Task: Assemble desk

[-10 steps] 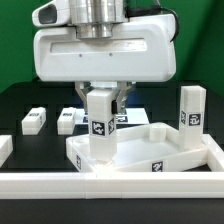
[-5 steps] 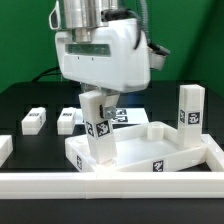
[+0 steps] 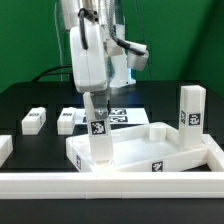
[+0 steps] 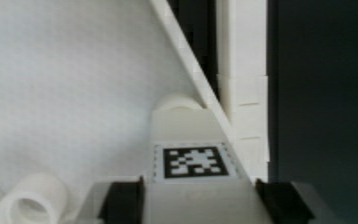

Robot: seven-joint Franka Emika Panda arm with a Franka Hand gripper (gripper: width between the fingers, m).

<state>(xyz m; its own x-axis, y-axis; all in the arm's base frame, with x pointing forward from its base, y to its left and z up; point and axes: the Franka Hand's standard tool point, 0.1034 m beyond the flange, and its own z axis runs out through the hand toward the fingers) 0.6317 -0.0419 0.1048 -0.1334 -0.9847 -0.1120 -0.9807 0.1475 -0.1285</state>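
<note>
The white desk top [image 3: 160,150], a tray with a raised rim, lies on the black table. A white leg [image 3: 97,130] with a square tag stands upright in the tray's corner at the exterior view's left. My gripper [image 3: 96,98] comes straight down on this leg and is shut on its upper end. In the wrist view the dark fingers [image 4: 128,205] press both sides of the leg [image 4: 194,140], with my gripper [image 4: 204,206] centred on it and the tray floor [image 4: 69,100] beside it. A second leg [image 3: 191,108] stands upright at the right.
Two more legs [image 3: 33,120] [image 3: 68,120] lie flat at the back left. The marker board [image 3: 127,117] lies behind the tray. Long white border rails run along the front [image 3: 110,185] and the right [image 3: 214,150]. A round boss [image 4: 30,205] rises from the tray floor.
The gripper has turned about its vertical axis, from broadside to edge-on in the exterior view, still on the leg. The leg stays upright in the same corner.
</note>
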